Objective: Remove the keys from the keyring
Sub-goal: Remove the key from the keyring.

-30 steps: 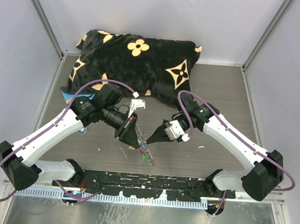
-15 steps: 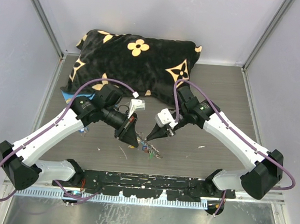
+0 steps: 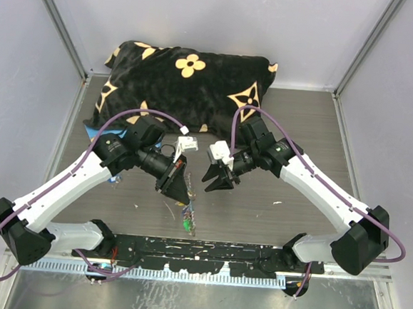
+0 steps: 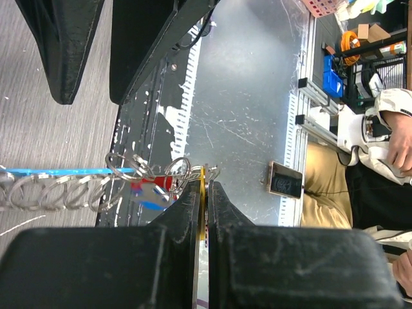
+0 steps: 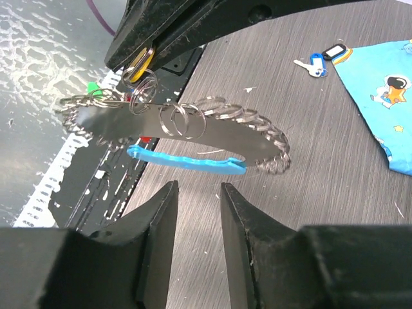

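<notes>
Right wrist view: right gripper (image 5: pixel 197 188) parted and empty, close beside keyring (image 5: pixel 206 138) without touching; left gripper (image 5: pixel 132 64) clenched on yellow tab (image 5: pixel 144 58), keyring hanging below.

Robotics lab: white-walled test cell w/ alu frame (image 3: pixel 59 25), parts bins (image 4: pixel 333 69) on rack, person (image 4: pixel 380 167) seated nearby.
</notes>
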Motion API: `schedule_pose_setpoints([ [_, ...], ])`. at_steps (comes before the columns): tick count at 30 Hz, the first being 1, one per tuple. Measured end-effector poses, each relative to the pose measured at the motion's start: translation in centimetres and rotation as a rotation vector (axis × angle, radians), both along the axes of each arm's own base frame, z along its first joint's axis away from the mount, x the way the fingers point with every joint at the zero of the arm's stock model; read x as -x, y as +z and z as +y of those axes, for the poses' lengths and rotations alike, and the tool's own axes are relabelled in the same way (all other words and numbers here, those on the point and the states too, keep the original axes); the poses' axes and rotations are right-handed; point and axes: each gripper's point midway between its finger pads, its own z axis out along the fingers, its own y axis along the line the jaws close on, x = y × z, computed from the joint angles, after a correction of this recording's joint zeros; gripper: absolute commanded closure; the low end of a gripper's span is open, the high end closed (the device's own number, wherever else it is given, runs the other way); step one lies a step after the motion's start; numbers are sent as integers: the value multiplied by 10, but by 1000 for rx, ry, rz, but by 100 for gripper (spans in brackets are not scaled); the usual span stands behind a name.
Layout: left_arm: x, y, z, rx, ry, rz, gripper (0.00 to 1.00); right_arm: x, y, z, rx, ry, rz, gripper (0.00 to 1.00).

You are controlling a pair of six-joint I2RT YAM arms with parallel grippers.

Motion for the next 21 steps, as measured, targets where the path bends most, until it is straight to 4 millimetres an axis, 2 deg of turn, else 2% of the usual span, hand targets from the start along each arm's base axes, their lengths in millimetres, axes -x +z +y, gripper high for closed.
schedule_pose_setpoints([
  [3, 1, 0, 1, 0, -2, 6, 100, 2, 1, -1, 6, 1, 10, 61],
  [9, 3, 0, 2, -5, -3, 14, 100, 11, 23, -2, -27, 39, 29, 65],
  [21, 3, 0, 1, 3, -14, 7, 100, 44, 24, -2, -62, 160, 89, 73],
])
